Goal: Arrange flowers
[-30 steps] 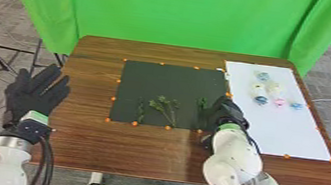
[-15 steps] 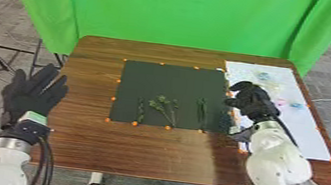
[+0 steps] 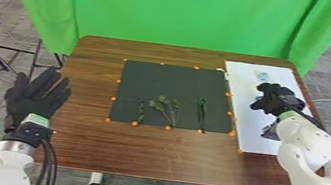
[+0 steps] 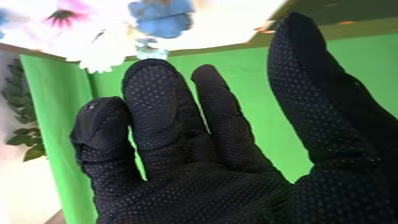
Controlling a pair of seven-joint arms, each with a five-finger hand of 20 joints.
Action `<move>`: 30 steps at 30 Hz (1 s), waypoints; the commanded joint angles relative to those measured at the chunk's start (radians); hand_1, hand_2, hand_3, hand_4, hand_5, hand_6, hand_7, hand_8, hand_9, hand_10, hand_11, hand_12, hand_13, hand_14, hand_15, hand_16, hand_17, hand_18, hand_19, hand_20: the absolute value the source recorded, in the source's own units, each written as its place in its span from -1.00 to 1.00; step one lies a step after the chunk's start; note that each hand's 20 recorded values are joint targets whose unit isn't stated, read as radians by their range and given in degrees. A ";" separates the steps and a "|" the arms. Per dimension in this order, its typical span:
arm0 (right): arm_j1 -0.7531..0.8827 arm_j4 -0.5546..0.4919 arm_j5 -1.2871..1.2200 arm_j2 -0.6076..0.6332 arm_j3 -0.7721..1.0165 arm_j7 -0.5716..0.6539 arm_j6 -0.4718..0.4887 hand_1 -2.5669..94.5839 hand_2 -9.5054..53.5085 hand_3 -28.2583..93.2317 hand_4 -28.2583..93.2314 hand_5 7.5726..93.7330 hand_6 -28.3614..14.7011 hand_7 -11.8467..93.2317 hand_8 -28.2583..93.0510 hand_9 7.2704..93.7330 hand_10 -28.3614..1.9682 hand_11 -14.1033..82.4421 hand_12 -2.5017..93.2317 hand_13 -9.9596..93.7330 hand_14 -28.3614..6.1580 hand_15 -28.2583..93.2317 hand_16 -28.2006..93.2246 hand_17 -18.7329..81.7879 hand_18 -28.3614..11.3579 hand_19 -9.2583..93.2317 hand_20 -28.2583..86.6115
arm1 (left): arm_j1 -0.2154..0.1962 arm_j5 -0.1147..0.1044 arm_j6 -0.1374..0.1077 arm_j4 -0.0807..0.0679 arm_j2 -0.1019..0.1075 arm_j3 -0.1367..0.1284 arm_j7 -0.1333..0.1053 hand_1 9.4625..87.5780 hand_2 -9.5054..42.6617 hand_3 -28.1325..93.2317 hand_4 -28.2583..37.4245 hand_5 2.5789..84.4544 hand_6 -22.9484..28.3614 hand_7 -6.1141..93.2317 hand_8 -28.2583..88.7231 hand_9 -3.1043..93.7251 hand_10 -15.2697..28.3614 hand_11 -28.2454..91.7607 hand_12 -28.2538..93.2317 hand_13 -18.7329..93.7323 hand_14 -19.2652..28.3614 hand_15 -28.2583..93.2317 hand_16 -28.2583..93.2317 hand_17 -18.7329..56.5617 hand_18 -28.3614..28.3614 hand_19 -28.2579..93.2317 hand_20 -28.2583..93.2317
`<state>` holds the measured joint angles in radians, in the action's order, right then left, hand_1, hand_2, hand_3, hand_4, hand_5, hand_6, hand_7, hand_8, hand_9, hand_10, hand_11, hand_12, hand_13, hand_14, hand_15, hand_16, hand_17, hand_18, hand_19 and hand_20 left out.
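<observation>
Left hand (image 3: 36,98) held open beside table (image 3: 164,155). Right hand (image 3: 279,99) relaxed, nothing gripped, over white sheet (image 3: 255,136). Crowded flowers may be crushed or snagged together if palm is lowered flat. In head view, green stems (image 3: 201,116) are seen laid on dark sheet (image 3: 168,80); in right wrist view, petals of white flower (image 4: 102,45), pink flower (image 4: 67,14), blue flower (image 4: 163,21) are distinguished.

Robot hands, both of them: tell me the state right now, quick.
Left robot hand: open, fingers straight, holding nothing.
Right robot hand: open over the white sheet, nothing between thumb and fingers.
</observation>
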<state>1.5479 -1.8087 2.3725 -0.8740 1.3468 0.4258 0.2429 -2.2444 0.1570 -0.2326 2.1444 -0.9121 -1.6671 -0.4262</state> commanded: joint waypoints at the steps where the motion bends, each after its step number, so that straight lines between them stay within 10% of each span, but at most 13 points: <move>1: -0.113 0.077 -0.047 0.012 -0.035 0.014 0.083 -0.20 -1.00 0.79 -0.99 -0.22 -0.07 -0.52 -0.69 -0.20 -0.03 -0.49 -0.64 0.33 -0.11 0.71 -0.08 0.05 -0.70 0.89 0.28 | 0.001 -0.009 0.006 0.001 0.002 0.009 -0.013 -0.52 -0.09 0.62 -1.00 -0.06 0.11 -0.49 -0.71 -0.26 0.25 -0.19 -0.41 -0.27 0.36 0.02 -0.72 -0.65 0.36 -0.02 -0.43; 18: -0.118 0.177 -0.083 -0.020 -0.103 0.058 0.097 0.08 -1.00 0.74 -1.00 0.17 0.28 -0.32 -0.76 0.37 0.16 -0.31 -0.59 0.52 0.17 0.65 -0.06 0.16 -0.64 0.94 0.25 | 0.020 -0.022 0.000 -0.013 -0.012 0.028 0.011 -0.52 -0.09 0.62 -1.00 -0.06 0.11 -0.49 -0.72 -0.25 0.25 -0.18 -0.41 -0.26 0.35 0.03 -0.72 -0.65 0.37 -0.02 -0.43; 30: -0.042 0.127 -0.029 -0.031 -0.093 0.027 -0.050 0.25 -1.00 0.58 -1.00 0.49 0.31 -0.03 -0.43 0.83 0.39 -0.44 -0.04 0.65 0.26 0.59 0.00 0.25 -0.65 0.99 0.27 | 0.004 -0.010 0.014 -0.011 -0.023 0.019 0.005 -0.52 -0.09 0.62 -1.00 -0.05 0.11 -0.49 -0.72 -0.24 0.26 -0.18 -0.41 -0.26 0.36 0.03 -0.72 -0.65 0.37 -0.02 -0.43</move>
<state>1.4367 -1.6501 2.3097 -0.8977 1.2604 0.4654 0.2269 -2.2293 0.1414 -0.2312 2.1342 -0.9210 -1.6429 -0.4257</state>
